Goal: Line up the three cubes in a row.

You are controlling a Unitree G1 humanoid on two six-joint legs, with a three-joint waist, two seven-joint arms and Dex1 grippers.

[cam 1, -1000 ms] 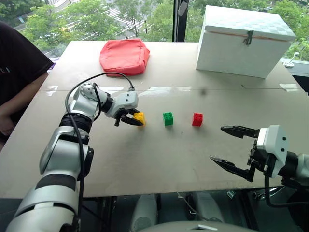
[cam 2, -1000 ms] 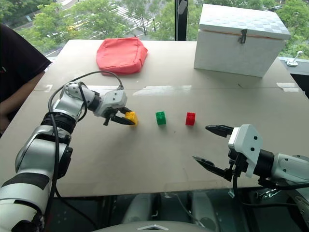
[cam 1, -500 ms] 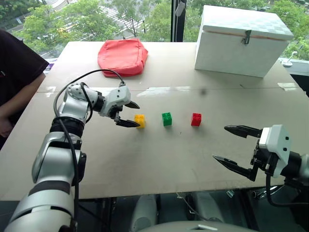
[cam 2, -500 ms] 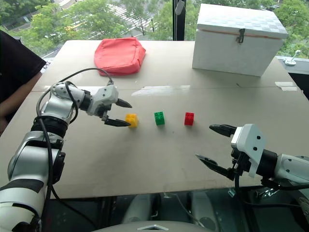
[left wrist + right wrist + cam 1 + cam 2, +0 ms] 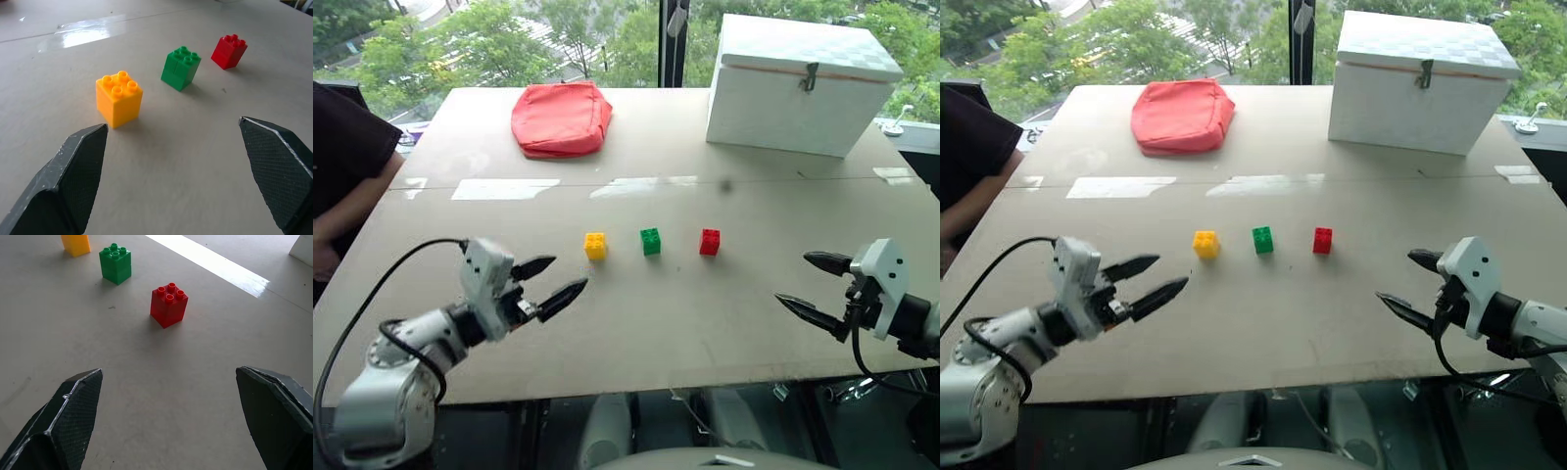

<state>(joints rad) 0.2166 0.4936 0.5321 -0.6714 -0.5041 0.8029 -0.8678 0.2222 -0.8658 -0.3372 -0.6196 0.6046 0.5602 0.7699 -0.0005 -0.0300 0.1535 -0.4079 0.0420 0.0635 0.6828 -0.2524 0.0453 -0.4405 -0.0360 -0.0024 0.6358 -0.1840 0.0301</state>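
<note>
three toy cubes sit in a row mid-table with a robot gripper hovering low on either side.

yellow cube (image 5: 595,245), green cube (image 5: 650,241) and red cube (image 5: 710,241) line up apart. left gripper (image 5: 548,282) at eight o'clock of them, level, claw wide, empty, aimed at the yellow. right gripper (image 5: 815,289) at four o'clock, claw wide, empty, pointing inward.

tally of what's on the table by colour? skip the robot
Red: 2 (red brick, red pouch)
Green: 1 (green brick)
Yellow: 1 (yellow brick)
White: 1 (white box)
Total: 5
</note>
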